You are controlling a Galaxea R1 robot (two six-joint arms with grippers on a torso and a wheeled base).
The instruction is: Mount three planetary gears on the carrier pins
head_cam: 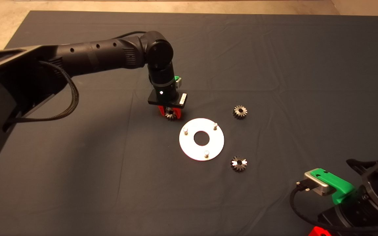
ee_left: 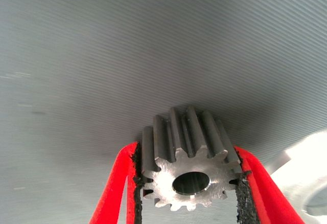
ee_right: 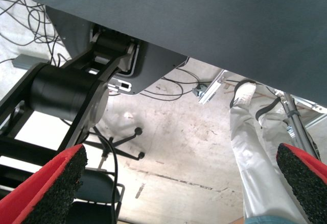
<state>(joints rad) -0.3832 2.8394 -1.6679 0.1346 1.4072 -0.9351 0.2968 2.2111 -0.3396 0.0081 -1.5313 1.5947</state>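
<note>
A silver-white round plate (head_cam: 201,139) lies mid-mat with three bare carrier pins (head_cam: 185,130) (head_cam: 215,125) (head_cam: 205,153) standing on it. My left gripper (head_cam: 169,114) hangs just off the plate's far-left rim, shut on one planetary gear (ee_left: 186,165), its black pads pressing the teeth on both sides. A second gear (head_cam: 240,112) lies on the mat right of the plate, a third gear (head_cam: 239,163) near its lower right. In the left wrist view the plate's edge (ee_left: 306,170) shows beside the held gear. My right gripper (ee_right: 179,193) waits open at the lower right edge.
The dark mat (head_cam: 274,59) covers the table, with bare cloth around the parts. The right wrist view looks past the mat's edge at the floor, cables, a black stand (ee_right: 66,91) and a person's leg (ee_right: 255,152).
</note>
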